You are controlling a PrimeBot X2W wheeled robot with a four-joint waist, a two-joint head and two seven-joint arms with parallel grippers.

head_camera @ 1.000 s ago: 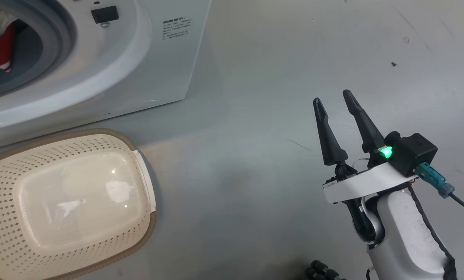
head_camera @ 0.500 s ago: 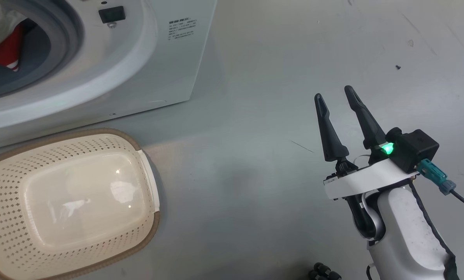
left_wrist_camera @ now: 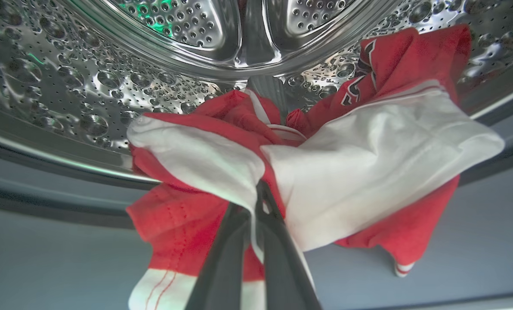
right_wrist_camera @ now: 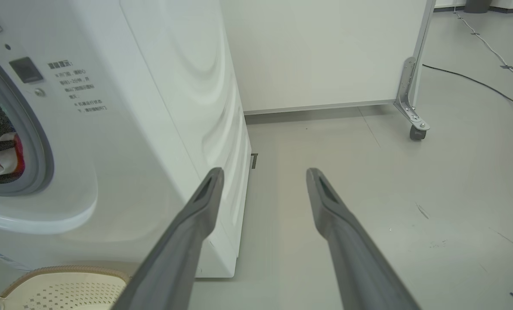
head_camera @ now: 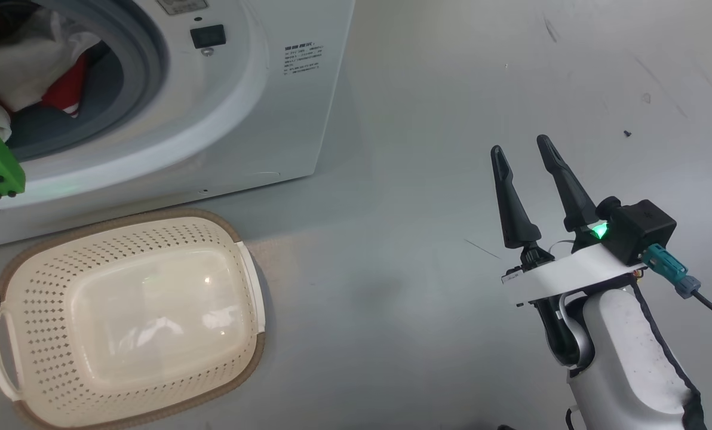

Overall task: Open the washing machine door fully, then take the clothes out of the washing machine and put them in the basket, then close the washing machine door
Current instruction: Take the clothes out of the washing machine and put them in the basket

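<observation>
Clothes of bright red fabric with white panels and stripes [left_wrist_camera: 368, 146] are bunching at the far left, hanging in the mouth of the perforated steel drum [left_wrist_camera: 67, 86] and spilling down over the grey rubber seal [head_camera: 147, 65]. The left gripper [left_wrist_camera: 258, 196] is clamping its two dark fingers on a fold where a white panel meets red cloth, so the jaws are pinching the garment with almost no gap between them.

The big white front-loading washing machine [head_camera: 272, 119] is standing with its opening uncovered. The small cream perforated plastic basket with a brown woven-look rim [head_camera: 224, 251] is sitting empty on the grey floor [head_camera: 392, 269] just in front of it.

Judging from this, the step in hand is drawing the load out and across to the basket. The pinch is catching only one fold, so the pull is best going slowly and straight out over the seal lip. It should be lifting enough that the trailing red hem is not snagging on the rubber. I cannot tell how many separate pieces are hanging there.

Further right, the right gripper [head_camera: 519, 144] is hovering over bare floor, well apart from the machine, with its jaws standing wide and holding nothing.
</observation>
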